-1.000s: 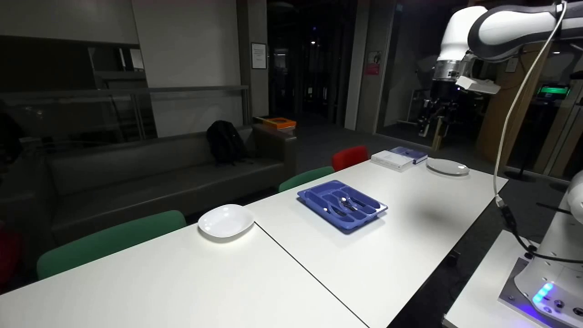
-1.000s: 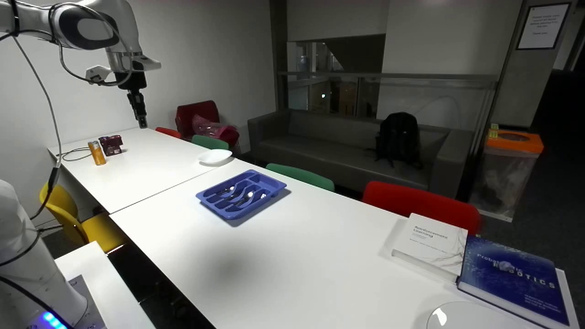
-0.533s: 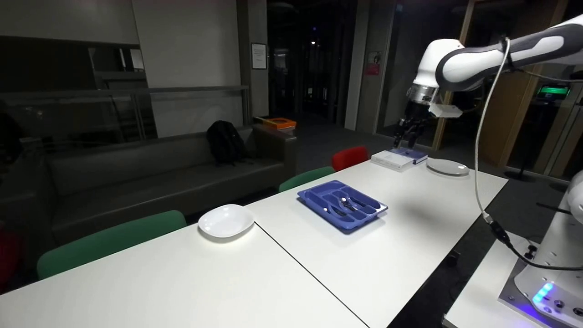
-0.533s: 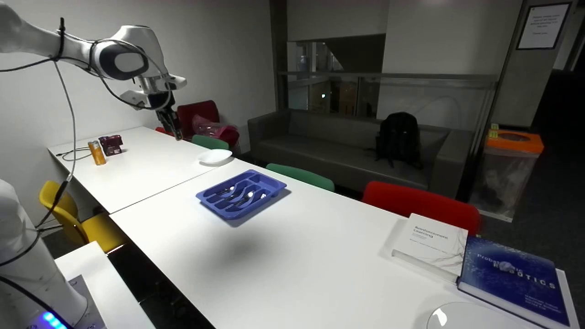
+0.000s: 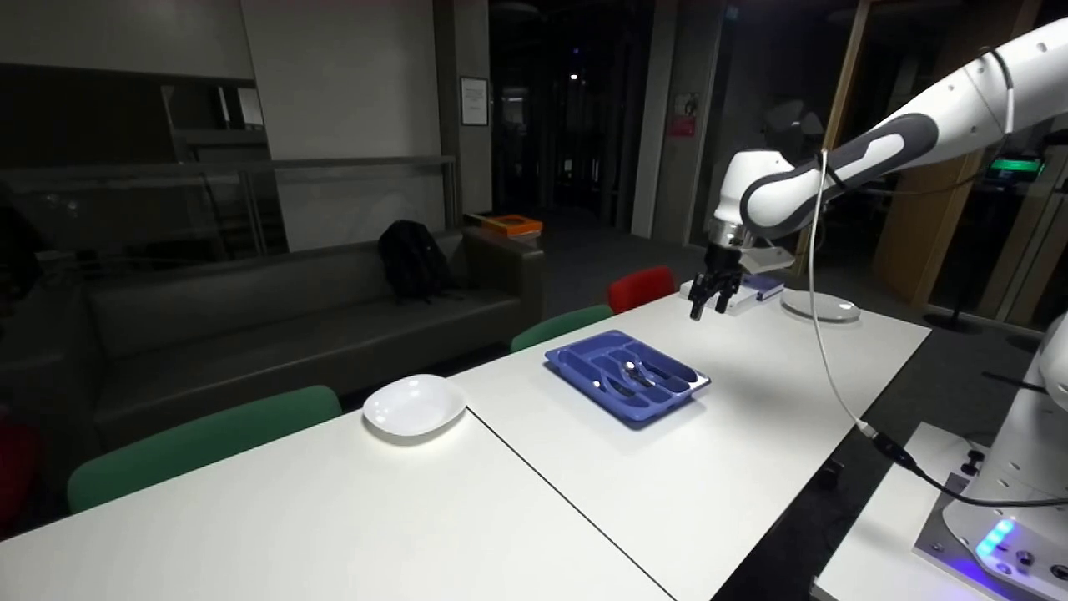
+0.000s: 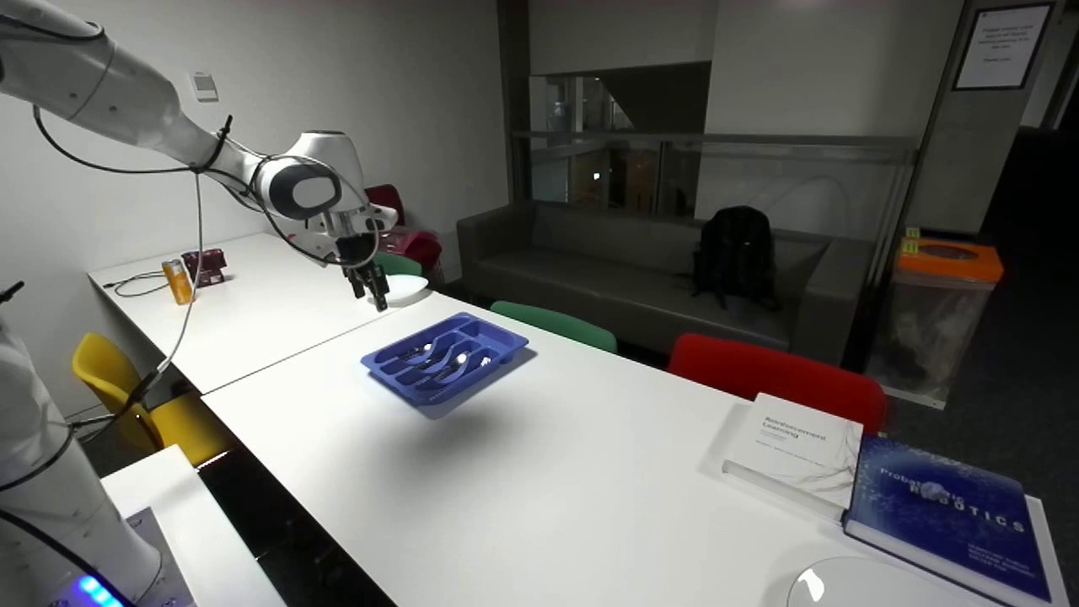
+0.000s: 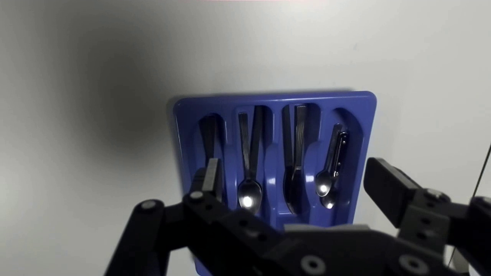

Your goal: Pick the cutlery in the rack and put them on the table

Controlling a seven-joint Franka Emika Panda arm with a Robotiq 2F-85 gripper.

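The rack, a blue ribbed tray [image 5: 576,372] [image 6: 482,333] [image 7: 276,98], rests on the white table [image 5: 501,509] [image 6: 539,472] in both exterior views. Cutlery [image 5: 636,373] [image 6: 445,362] lies in its compartments. From the wrist view I make out a spoon [image 7: 250,193], long dark utensils [image 7: 299,134] and small spoons [image 7: 324,183] at the right. My gripper [image 5: 708,313] [image 6: 371,301] [image 7: 297,172] hangs in the air above the table, apart from the tray. Its jaws stand wide open with nothing between them. One finger [image 7: 213,178] hides part of the leftmost compartment, and the gripper body covers the tray's near end.
A white bowl [image 5: 415,405] [image 6: 405,289] stands near the table's edge. Elsewhere on the table are a white book [image 6: 792,451], a blue book [image 6: 944,514], a plate [image 5: 826,306], an orange can [image 6: 178,282] and a dark red object [image 6: 204,268]. Chairs line the sides.
The arm has come down and reached outward, bringing my gripper from high up to much lower and closer to the tray. The jaws have stayed open; tray and cutlery have not moved.
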